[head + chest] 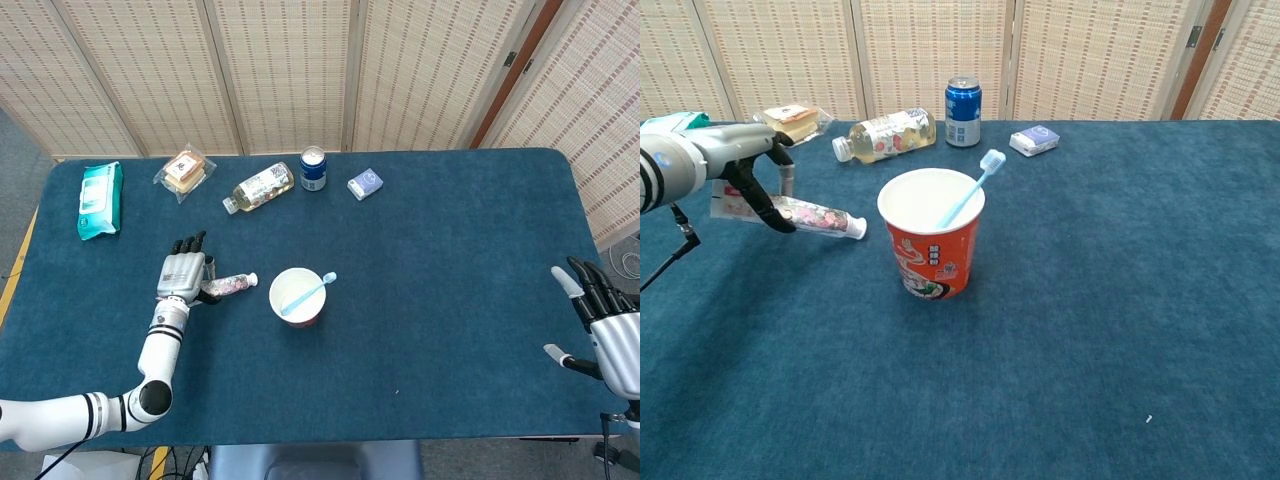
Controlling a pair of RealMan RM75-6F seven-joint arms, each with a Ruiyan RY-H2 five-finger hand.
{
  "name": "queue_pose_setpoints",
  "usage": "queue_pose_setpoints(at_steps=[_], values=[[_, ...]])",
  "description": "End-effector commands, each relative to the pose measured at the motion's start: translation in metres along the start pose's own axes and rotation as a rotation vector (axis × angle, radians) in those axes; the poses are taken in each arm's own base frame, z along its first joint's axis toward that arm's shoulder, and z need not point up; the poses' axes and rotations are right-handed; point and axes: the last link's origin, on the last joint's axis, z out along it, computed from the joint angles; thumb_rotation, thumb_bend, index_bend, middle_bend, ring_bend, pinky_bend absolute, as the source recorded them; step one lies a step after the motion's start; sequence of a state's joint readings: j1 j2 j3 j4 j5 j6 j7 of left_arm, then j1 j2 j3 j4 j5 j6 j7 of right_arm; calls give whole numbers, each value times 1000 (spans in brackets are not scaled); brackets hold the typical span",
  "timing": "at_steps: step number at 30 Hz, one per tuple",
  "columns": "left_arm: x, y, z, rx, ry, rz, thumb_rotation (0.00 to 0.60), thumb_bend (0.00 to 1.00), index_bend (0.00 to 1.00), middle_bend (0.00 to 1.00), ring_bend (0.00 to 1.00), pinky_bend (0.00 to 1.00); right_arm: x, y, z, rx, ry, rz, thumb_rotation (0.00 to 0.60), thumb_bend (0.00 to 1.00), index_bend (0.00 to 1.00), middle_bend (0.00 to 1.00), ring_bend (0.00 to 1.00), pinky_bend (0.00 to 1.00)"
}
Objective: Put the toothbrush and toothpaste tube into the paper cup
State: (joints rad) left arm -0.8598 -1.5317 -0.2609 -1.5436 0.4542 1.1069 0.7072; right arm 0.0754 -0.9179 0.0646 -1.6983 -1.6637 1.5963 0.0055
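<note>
Blue cloth table, woven-reed screens behind, brown post at right.

Table fills both views; screen panels stand along its far edge. Left hand grasps the toothpaste tube around its middle, cap end tilted down toward the paper cup, tube apparently lifted off the cloth. Cup upright near table centre, just right of the tube, not touching it. Toothbrush stands inside the cup, head leaning over the rim. Right hand at the table's right edge, fingers spread, holding nothing. Along the far edge: wipes pack, wrapped snack, bottle on its side, blue can, small box.
</note>
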Motion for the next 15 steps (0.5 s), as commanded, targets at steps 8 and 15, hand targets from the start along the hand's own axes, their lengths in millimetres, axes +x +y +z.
queue_pose_setpoints(at_steps=[8,15], values=[[12,2,-4,-6,31,20,600,108,876,0,0,0,0,-2,2,7,0,2,600,0,0,0,0,287],[23,2,-8,-5,56,32,600,108,876,0,0,0,0,-4,3,12,-1,4,600,0,0,0,0,287]])
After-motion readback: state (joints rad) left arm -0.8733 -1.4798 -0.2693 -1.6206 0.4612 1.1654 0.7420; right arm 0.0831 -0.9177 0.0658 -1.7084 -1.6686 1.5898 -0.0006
